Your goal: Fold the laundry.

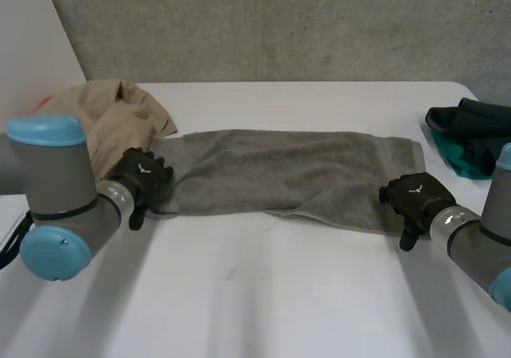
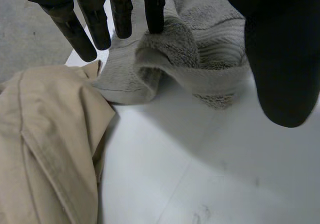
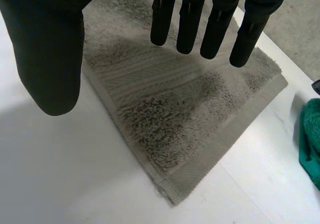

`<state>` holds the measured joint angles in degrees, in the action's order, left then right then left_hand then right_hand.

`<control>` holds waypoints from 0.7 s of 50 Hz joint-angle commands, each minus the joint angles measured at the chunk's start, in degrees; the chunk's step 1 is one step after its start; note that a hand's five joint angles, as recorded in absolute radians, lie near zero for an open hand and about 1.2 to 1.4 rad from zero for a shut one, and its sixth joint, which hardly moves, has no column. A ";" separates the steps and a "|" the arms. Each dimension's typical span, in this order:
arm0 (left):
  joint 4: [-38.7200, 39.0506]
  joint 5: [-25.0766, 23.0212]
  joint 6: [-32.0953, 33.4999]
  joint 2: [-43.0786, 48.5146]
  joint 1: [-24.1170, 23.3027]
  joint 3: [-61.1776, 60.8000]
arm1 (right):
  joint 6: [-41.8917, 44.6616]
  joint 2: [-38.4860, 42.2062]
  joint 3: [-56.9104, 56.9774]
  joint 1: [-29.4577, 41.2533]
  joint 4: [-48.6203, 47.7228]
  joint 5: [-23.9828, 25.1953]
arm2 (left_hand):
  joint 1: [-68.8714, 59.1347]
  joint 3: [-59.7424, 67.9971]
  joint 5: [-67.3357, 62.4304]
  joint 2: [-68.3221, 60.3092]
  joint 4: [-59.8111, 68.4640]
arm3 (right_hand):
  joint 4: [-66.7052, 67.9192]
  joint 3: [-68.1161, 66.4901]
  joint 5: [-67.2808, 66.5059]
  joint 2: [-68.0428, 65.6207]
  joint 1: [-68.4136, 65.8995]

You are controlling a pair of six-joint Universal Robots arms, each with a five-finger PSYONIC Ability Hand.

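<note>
head view: left hand, right hand at opposite towel edges on table.

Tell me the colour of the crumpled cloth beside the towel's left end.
Plain tan cloth; the left wrist view shows it best.

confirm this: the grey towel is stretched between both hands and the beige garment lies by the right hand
Wrong in one respect: the beige garment lies by the left hand, not the right hand, as the head view shows. The grey towel is indeed stretched between both hands.
</note>
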<state>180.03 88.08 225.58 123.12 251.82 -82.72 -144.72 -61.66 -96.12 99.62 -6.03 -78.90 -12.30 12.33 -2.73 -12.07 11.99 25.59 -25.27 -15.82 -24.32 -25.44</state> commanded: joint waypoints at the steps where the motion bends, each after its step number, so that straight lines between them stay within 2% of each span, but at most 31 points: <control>1: 1.90 0.07 1.70 3.18 -0.10 1.86 | 1.20 2.60 1.29 -0.21 -2.49 -0.81 | -0.43 0.40 0.00 -0.66 0.73 | 6.26 -6.59 -6.04 -7.54 -6.42; 7: 2.78 -0.01 1.70 3.18 -0.19 2.66 | 1.02 2.95 2.34 -0.48 -5.57 -1.35 | -5.47 5.44 -5.04 -5.70 5.78 | 9.13 -9.46 -8.91 -10.41 -9.29; 14: 3.40 -0.01 1.17 3.97 -0.63 3.53 | 1.20 5.94 5.76 -0.22 -6.28 -1.61 | -5.82 5.79 -5.39 -6.05 6.12 | 14.17 -14.49 -13.95 -15.44 -14.32; 20: 4.10 -0.98 1.26 5.64 -0.63 4.76 | 0.93 7.70 8.84 -0.13 -6.28 -1.61 | -7.32 7.29 -6.89 -7.56 7.63 | 29.79 -30.12 -29.57 -31.07 -29.95; 21: 4.19 -1.15 1.26 5.99 -0.63 5.03 | 0.93 7.79 9.19 -0.13 -6.28 -1.61 | -8.66 8.63 -8.23 -8.90 8.97 | 34.99 -35.31 -34.76 -36.26 -35.14; 22: 4.45 -1.24 1.35 6.60 -0.71 5.55 | 0.67 7.87 9.72 -0.04 -6.36 -1.78 | -10.84 10.81 -10.41 -11.07 11.15 | 49.19 -49.52 -48.97 -50.47 -49.35; 23: 4.54 -1.33 1.35 6.96 -0.72 5.90 | 0.41 7.88 9.90 -0.13 -6.45 -1.96 | -11.86 11.83 -11.43 -12.10 12.17 | 54.35 -54.68 -54.13 -55.63 -54.51; 25: 4.98 -1.24 1.35 8.01 -0.98 7.13 | -0.73 7.61 10.51 -0.13 -6.54 -2.31 | -15.22 15.19 -14.79 -15.45 15.53 | 54.41 -54.73 -54.18 -55.68 -54.56; 27: 5.24 -1.33 1.26 8.72 -1.07 7.92 | -1.43 7.52 10.78 -0.13 -6.45 -2.40 | -19.92 19.89 -19.49 -20.15 20.23 | 54.41 -54.73 -54.18 -55.68 -54.56; 30: 5.51 -1.68 1.08 9.95 -1.42 9.68 | -2.84 7.52 11.39 -0.39 -5.93 -2.40 | -34.20 34.17 -33.77 -34.43 34.51 | 54.41 -54.73 -54.18 -55.68 -54.56; 34: 5.51 -2.30 0.91 11.09 -1.51 12.14 | -4.25 6.82 11.57 -1.18 -4.26 -2.22 | -67.59 67.56 -67.16 -67.82 67.90 | 54.41 -54.73 -54.18 -55.68 -54.56; 35: 5.51 -2.30 0.82 11.18 -1.51 12.76 | -4.34 6.56 11.57 -1.27 -3.91 -2.14 | -67.70 67.67 -67.27 -67.93 68.01 | 54.41 -54.73 -54.18 -55.68 -54.56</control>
<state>185.49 86.28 226.69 133.13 250.42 -72.95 -147.52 -54.14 -84.68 99.15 -11.84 -81.26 -50.82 50.43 -39.72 -50.61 50.39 68.33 -67.71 -56.36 -67.28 -63.04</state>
